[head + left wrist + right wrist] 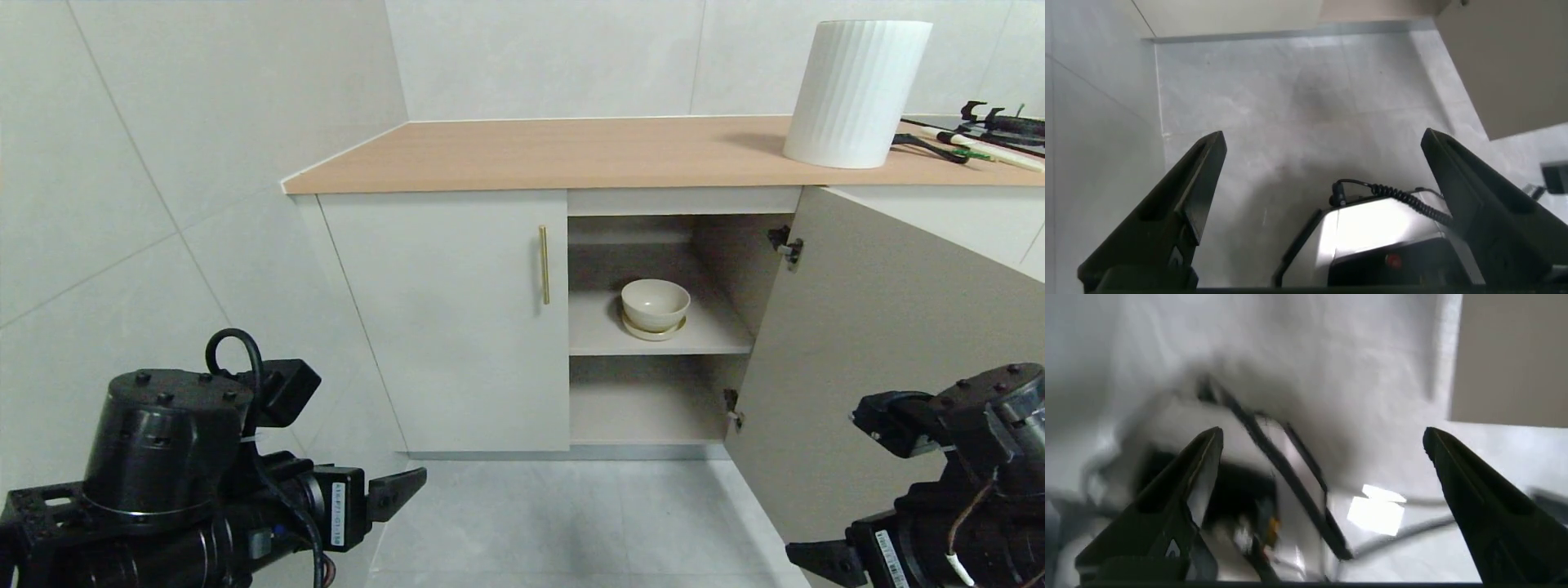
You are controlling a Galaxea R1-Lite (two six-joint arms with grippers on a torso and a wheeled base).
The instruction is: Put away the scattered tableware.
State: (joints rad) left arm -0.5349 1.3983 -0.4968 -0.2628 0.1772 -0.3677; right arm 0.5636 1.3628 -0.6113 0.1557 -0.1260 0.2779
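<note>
A cream bowl (655,304) sits on a small plate (653,330) on the middle shelf (710,331) of the open cabinet. My left gripper (397,493) hangs low at the left, well short of the cabinet and above the floor. In the left wrist view this gripper (1323,139) is open with nothing between its fingers. My right gripper (819,560) is low at the right, beside the open door. In the right wrist view it (1323,434) is open and empty too.
The right cabinet door (882,343) swings out wide toward my right arm; the left door (457,327) with its gold handle (544,265) is closed. On the wooden counter (571,151) stand a white ribbed cylinder (857,91) and some utensils (992,139) at the far right.
</note>
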